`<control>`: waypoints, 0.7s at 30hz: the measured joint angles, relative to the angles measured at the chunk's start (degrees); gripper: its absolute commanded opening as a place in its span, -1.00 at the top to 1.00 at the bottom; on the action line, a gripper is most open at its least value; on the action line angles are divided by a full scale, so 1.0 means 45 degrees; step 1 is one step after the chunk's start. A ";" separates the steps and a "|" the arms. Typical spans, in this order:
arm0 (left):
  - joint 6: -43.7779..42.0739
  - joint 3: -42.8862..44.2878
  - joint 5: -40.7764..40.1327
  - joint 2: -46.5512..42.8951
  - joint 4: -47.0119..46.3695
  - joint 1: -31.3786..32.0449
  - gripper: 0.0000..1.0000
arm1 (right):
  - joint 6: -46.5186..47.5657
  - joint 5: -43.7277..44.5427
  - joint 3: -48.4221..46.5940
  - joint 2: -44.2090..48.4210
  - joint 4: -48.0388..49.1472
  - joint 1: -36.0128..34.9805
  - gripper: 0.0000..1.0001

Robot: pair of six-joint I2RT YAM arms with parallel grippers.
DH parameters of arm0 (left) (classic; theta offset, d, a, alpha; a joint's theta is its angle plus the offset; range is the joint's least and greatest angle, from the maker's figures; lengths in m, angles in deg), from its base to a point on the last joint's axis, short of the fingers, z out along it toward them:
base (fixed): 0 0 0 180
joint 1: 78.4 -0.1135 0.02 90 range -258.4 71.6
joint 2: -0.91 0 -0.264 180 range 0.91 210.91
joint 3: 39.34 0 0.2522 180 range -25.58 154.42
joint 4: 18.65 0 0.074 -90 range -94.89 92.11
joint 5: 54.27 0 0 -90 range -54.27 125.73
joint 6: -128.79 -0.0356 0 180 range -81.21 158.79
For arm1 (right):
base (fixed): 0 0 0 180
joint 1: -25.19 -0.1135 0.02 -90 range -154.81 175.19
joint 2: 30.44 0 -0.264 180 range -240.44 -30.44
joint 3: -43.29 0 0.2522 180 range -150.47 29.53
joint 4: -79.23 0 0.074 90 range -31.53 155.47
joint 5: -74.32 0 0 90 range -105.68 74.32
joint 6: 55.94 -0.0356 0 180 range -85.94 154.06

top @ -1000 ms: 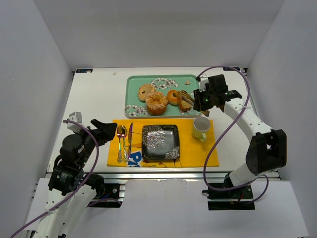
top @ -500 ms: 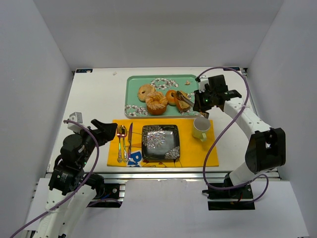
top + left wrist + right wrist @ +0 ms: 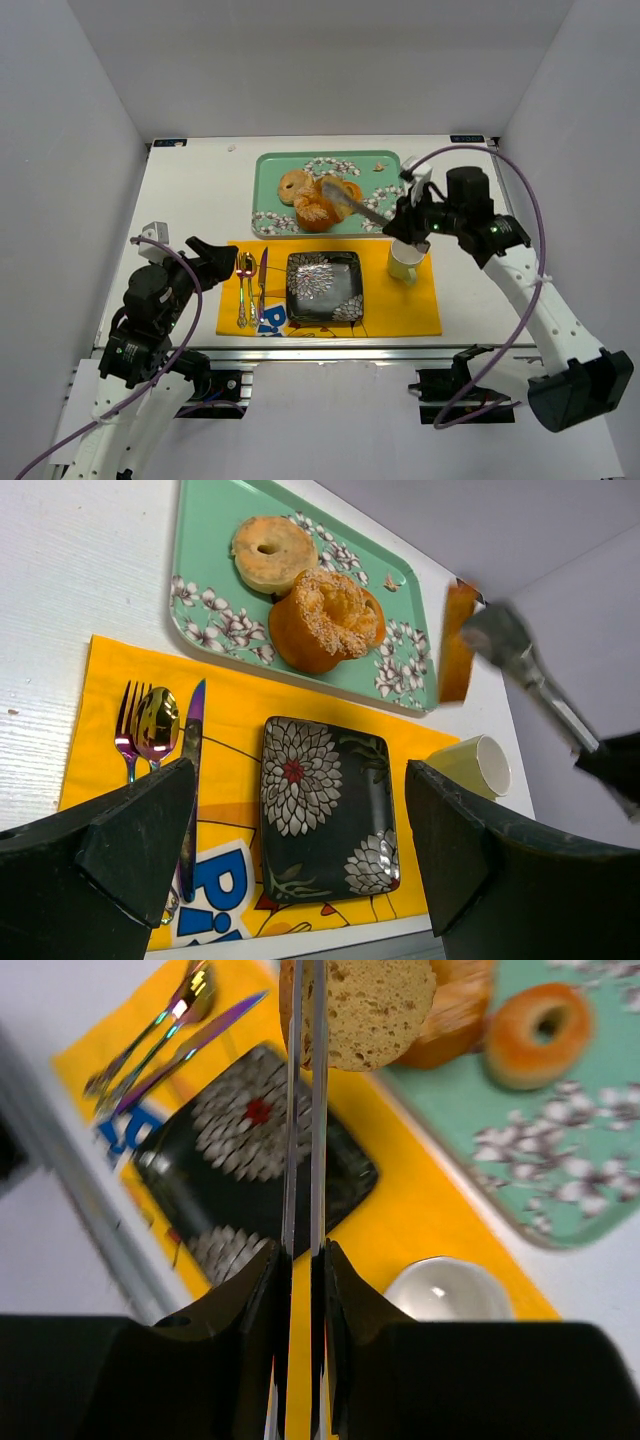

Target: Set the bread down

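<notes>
One bread slice has just left the tray, pinched in tongs that the right gripper clamps. Left gripper gapes; the plate is likely next.

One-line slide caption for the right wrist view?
Right gripper squeezes tongs on a bread slice, black floral plate beyond.

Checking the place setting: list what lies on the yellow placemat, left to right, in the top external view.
fork → spoon → knife → black floral plate → cup
</notes>
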 measured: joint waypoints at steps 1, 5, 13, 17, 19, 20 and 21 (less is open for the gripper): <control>-0.0010 0.0005 0.0000 0.0000 0.0000 0.0000 -0.89 | 0.0384 -0.0121 0.0194 0.0209 -0.0253 -0.0296 1.00; -0.0015 0.0019 0.0005 0.0000 -0.0005 0.0000 -0.89 | 0.1972 -0.0291 0.0874 0.0602 -0.1729 -0.1593 1.00; -0.0010 0.0019 0.0005 -0.0029 0.0024 0.0000 -0.89 | 0.3512 0.0826 0.2055 0.0680 -0.2793 -0.3852 0.97; -0.0005 0.0019 0.0005 -0.0160 0.0029 0.0000 -0.89 | 0.3895 0.1467 0.2244 0.0461 -0.2866 -0.4201 0.57; 0.0005 0.0019 0.0005 -0.0248 0.0039 0.0000 -0.89 | 0.4070 0.1637 0.2244 0.0330 -0.2856 -0.4279 0.37; 0.0010 0.0019 0.0000 -0.0296 0.0044 0.0000 -0.89 | 0.4143 0.1656 0.2244 0.0291 -0.2861 -0.4313 0.19; 0.0034 0.0019 -0.0005 -0.0340 0.0068 0.0000 -0.89 | 0.4158 0.1661 0.2244 0.0277 -0.2856 -0.4337 0.14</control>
